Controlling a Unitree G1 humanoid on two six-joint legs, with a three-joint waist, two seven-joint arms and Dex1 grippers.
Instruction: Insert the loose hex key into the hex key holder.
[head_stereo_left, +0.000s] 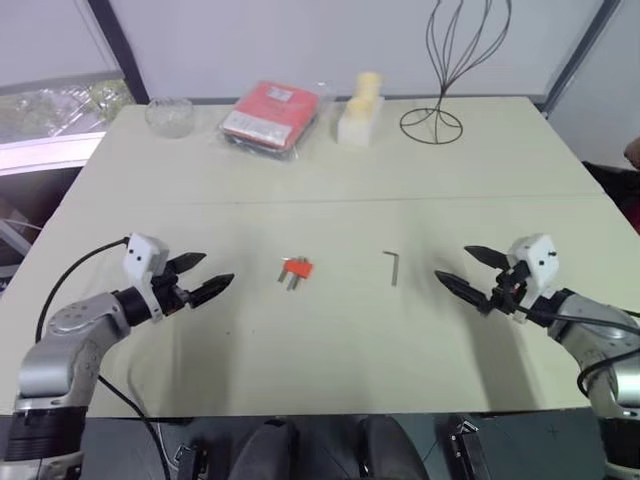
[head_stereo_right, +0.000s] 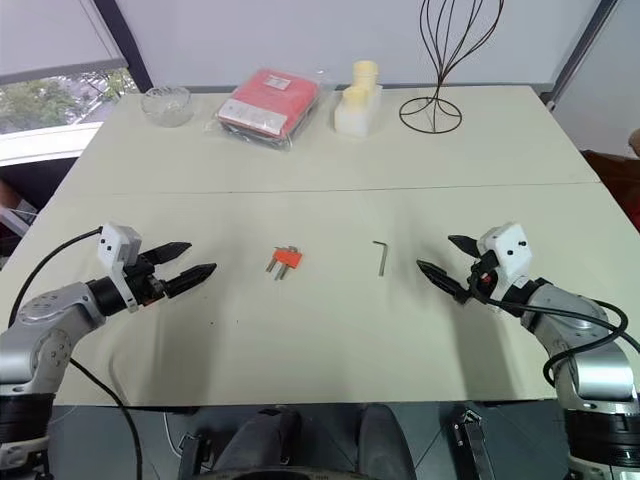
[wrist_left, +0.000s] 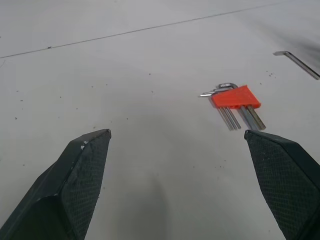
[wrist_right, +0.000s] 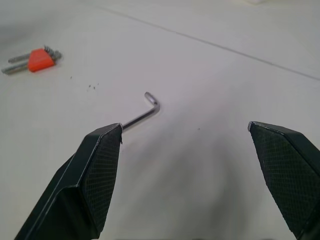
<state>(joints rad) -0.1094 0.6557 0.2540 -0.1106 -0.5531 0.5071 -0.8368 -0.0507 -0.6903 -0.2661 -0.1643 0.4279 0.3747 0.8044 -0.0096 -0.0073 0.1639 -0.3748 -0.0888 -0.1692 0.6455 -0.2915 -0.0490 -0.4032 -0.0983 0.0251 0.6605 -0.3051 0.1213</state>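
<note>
Smooth cream table (head_stereo_left: 330, 330); thin L-shaped hex key (head_stereo_left: 392, 266); orange-red plastic holder (head_stereo_left: 297, 268)

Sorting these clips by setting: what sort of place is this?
Probably an indoor test room by a window, not a workshop: a plain pale table carries unrelated props, namely a wire stand, a red packet and a glass bowl, with a window blind behind.

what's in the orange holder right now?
The holder lies flat on the table with several grey keys sticking out both ends. How many slots are empty can't be seen. The loose key lies apart on the bare table, not inserted.
</note>
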